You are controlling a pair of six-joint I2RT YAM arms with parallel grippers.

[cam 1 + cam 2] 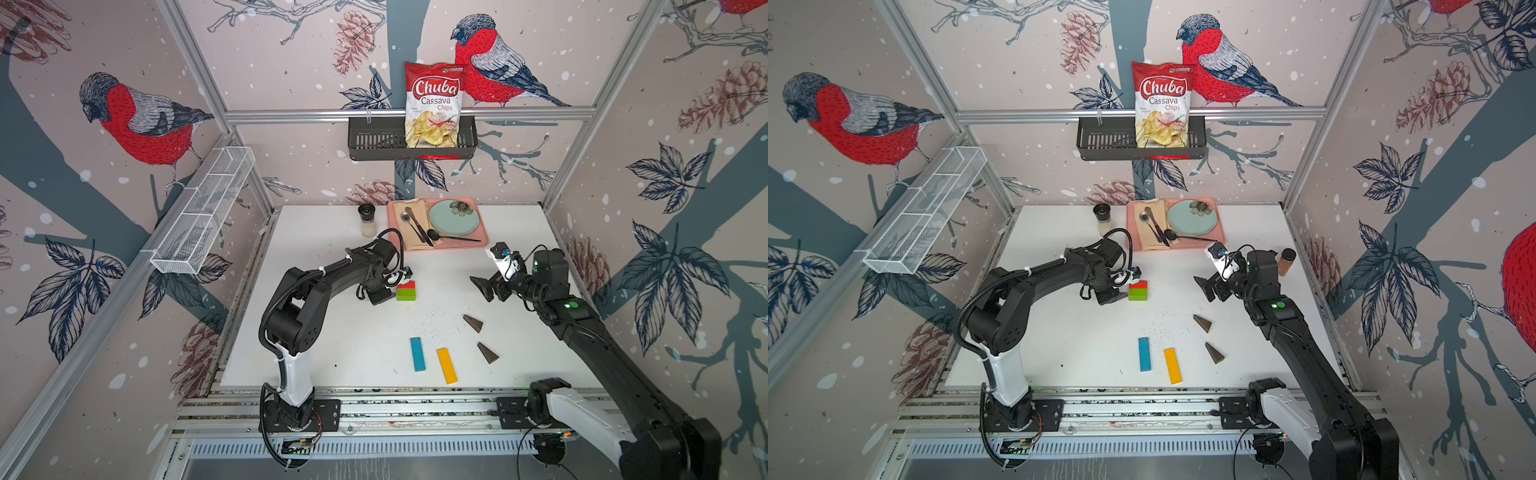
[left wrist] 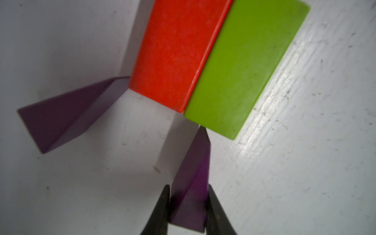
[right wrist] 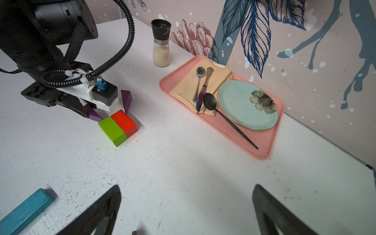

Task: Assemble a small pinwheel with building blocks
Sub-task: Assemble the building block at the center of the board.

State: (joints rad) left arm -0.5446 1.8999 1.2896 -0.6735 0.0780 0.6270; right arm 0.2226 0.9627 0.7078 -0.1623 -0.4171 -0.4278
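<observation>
Pinwheel [image 1: 406, 290] sat part-built at the middle of the white table [image 1: 332, 340], with the red brick [image 1: 406, 285] on the far side and the green brick [image 1: 406, 295] on the near side, their long faces touching. The left gripper [image 2: 188, 189] was just left of them, its jaws closed tight on the wide end of a purple wedge [image 2: 193, 179]. That wedge's tip pointed at the green brick's left end, touching it or nearly so. A second purple wedge [image 2: 67, 114] sat loose with its tip against the red brick's far left corner. Nearer the front edge, well apart from the bricks, lay the blue bar [image 1: 417, 353] and yellow bar [image 1: 446, 365], side by side but not touching. Right of them were the far brown wedge [image 1: 473, 323] and near brown wedge [image 1: 488, 353]. The right gripper [image 3: 186, 189] hung right of the bricks, jaws spread wide, holding nothing
</observation>
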